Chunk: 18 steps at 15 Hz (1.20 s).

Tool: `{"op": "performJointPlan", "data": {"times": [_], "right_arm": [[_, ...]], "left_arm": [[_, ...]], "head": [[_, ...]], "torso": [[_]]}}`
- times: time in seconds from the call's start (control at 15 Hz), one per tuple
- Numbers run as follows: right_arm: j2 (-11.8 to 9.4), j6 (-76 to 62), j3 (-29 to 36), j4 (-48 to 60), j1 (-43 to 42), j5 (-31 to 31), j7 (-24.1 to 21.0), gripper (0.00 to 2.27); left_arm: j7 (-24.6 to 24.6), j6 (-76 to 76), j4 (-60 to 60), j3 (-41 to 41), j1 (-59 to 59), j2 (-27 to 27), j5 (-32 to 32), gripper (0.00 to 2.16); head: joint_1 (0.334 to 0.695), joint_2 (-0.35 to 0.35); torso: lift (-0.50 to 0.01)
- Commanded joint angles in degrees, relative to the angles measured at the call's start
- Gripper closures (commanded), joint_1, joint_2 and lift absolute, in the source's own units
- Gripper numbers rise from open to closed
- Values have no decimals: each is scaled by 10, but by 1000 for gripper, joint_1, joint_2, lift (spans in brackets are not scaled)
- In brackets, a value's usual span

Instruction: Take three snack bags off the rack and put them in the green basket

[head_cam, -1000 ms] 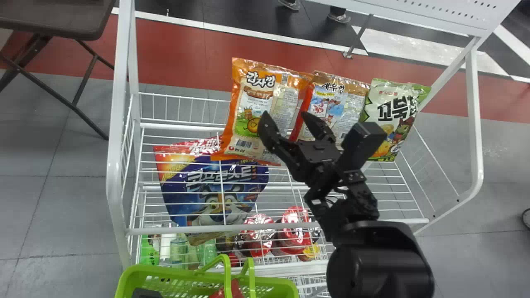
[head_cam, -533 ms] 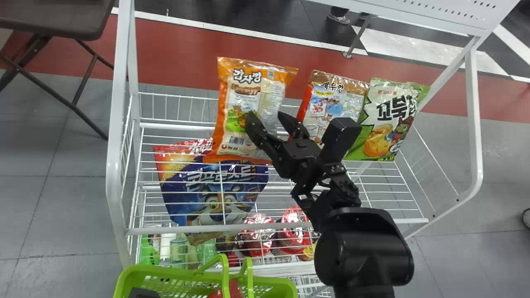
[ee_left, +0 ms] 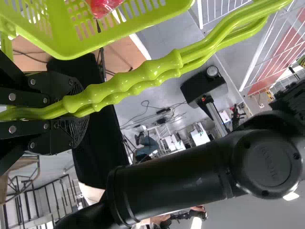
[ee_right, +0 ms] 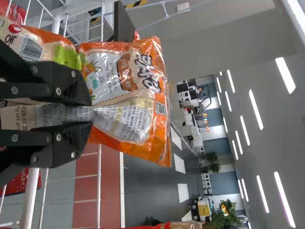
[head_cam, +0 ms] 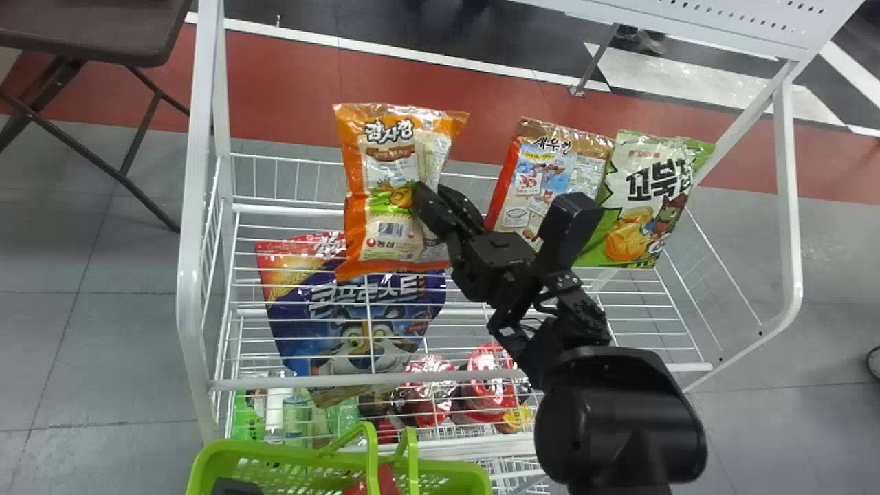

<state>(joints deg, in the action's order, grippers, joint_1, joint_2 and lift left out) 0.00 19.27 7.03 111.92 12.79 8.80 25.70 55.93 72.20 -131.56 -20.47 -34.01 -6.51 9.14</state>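
Orange snack bag (head_cam: 381, 158): one, upper centre of the head view; long axis near vertical, top end toward the upper edge. Right pincer (head_cam: 433, 195): clenched on its right side. Left pincer (ee_left: 80, 112): clasping the handles (ee_left: 143, 74) of the green basket (head_cam: 206, 471), lower left.

Site type: large indoor hall, equipped as a technical lab with a shop-style display. Display indicators: white wire rack (head_cam: 195, 289) stocked with snack bags (head_cam: 645, 203) and bottles (head_cam: 297, 416); green basket (head_cam: 214, 462) at the near left. Hall indicators: grey floor (head_cam: 41, 357) with a red band (head_cam: 289, 89) on the far side; ceiling strip lights (ee_right: 256, 109) in rows. Lab indicators: loose floor cables (ee_left: 163, 110) and stand-mounted equipment (ee_left: 204, 90).
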Motion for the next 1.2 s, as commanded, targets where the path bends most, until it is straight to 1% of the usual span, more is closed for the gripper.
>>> {"op": "performJointPlan", "data": {"times": [0.0, 0.2, 0.4, 0.53, 0.6, 0.73, 0.87, 1.07, 1.13], "right_arm": [[1, 44, 16, 80, 40, 5, 14, 2223], [1, 116, 61, 191, 103, 32, 38, 2219], [1, 238, 150, 300, 168, 98, 90, 2219], [1, 303, 223, 346, 210, 146, 127, 2219], [1, 341, 253, 357, 221, 160, 151, 2219], [1, 457, 300, 373, 224, 168, 193, 2219], [1, 550, 326, 373, 228, 167, 219, 2219], [1, 633, 326, 353, 248, 155, 258, 2219], [-2, 651, 317, 344, 256, 143, 262, 2219]], "left_arm": [[1, -2, -2, 3, 0, -1, 0, 1467], [2, -2, -5, 7, 0, -1, -1, 1467], [2, -3, -5, 9, 2, 3, -1, 1467], [0, -5, -5, 10, 4, 4, -1, 1467], [-1, -5, -4, 11, 4, 5, -1, 1467], [-4, -10, -3, 12, 4, 6, -1, 1467], [-5, -19, -2, 11, 3, 10, 0, 1467], [-5, -23, -3, 11, 2, 11, -1, 1467], [-4, -23, -4, 12, 2, 11, -1, 1467]], "head": [[695, -350], [695, -350], [695, -350], [695, -350], [695, -350], [695, -350], [695, -350], [695, -350], [695, -350]], "torso": [[-26], [-26], [-26], [-26], [-26], [-26], [-26], [-26], [-26]]}}
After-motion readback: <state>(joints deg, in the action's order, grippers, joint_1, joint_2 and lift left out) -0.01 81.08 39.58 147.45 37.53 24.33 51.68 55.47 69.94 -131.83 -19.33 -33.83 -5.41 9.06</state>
